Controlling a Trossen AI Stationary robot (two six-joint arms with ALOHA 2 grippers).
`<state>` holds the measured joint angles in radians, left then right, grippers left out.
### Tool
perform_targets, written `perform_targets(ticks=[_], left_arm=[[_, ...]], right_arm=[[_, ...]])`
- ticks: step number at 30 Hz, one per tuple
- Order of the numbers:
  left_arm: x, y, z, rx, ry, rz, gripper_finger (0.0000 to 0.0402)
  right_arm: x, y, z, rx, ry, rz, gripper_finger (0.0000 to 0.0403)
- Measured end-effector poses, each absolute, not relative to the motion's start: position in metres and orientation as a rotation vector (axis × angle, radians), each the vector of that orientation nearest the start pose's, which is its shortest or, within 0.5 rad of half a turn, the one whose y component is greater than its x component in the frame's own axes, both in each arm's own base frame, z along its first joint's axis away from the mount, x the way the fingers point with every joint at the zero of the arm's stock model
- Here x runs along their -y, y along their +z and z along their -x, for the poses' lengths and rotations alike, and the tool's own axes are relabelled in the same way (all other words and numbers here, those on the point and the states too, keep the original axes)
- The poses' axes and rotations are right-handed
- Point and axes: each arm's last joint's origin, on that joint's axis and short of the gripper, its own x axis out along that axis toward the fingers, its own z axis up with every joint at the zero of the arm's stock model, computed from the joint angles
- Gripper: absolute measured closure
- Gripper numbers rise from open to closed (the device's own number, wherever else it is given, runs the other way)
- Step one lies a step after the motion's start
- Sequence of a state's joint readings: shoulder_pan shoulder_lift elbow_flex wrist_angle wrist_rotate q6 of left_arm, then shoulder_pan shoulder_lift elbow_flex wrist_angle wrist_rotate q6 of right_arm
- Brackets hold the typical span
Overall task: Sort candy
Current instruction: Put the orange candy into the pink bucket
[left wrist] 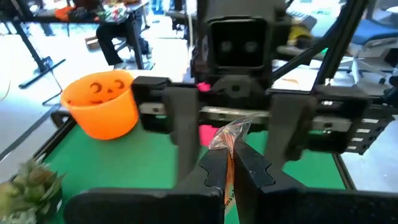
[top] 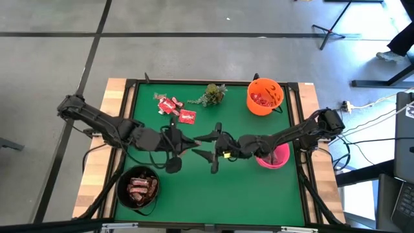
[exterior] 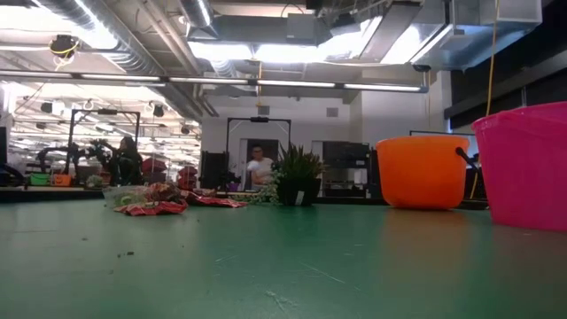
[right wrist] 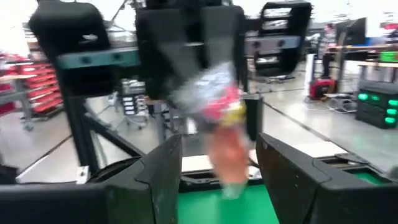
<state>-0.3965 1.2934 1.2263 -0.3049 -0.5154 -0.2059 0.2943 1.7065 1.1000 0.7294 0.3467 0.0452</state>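
Blurring, maybe clear-wrapped candy (right wrist: pixel 217 106) between fingers (right wrist: pixel 163 171)

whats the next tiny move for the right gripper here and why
Probably close the right gripper on the clear-wrapped candy. The left gripper is shut on that candy and holds it out in mid-air at the table's middle, and the right gripper's open fingers already stand on either side of it, so a handover looks ready.
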Motion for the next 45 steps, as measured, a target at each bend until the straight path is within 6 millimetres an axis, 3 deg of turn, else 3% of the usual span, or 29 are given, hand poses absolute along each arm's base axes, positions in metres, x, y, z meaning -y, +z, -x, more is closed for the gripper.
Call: perform_targets(ticks=[5,14,21,27,32,37,41,45], left_arm=[[0.100,0.364,-0.276,-0.293,0.134,0.013,0.0401],[0.101,0.367,-0.277,-0.268,0.127,0.024,0.0401],[0.102,0.369,-0.276,-0.250,0.126,0.026,0.0369],[0.101,0.383,-0.261,-0.206,0.102,0.015,0.0318],[0.101,0.402,-0.237,-0.141,0.101,0.019,0.0278],[0.103,0.410,-0.208,-0.147,0.125,0.010,0.0261],[0.106,0.403,-0.195,-0.217,0.183,0.039,0.0263],[0.110,0.390,-0.192,-0.309,0.223,0.039,0.0263]], right_arm=[[-0.102,0.281,-0.372,0.068,-0.087,-0.068,0.0237],[-0.103,0.279,-0.372,0.046,-0.044,-0.054,0.0392],[-0.109,0.284,-0.368,0.051,-0.009,-0.047,0.0396],[-0.121,0.293,-0.355,0.019,-0.010,-0.012,0.0401],[-0.131,0.306,-0.332,-0.059,-0.047,0.037,0.0401],[-0.139,0.319,-0.292,-0.221,-0.072,0.105,0.0402],[-0.134,0.327,-0.251,-0.378,-0.096,0.112,0.0402],[-0.115,0.336,-0.213,-0.572,-0.122,-0.057,0.0402]])
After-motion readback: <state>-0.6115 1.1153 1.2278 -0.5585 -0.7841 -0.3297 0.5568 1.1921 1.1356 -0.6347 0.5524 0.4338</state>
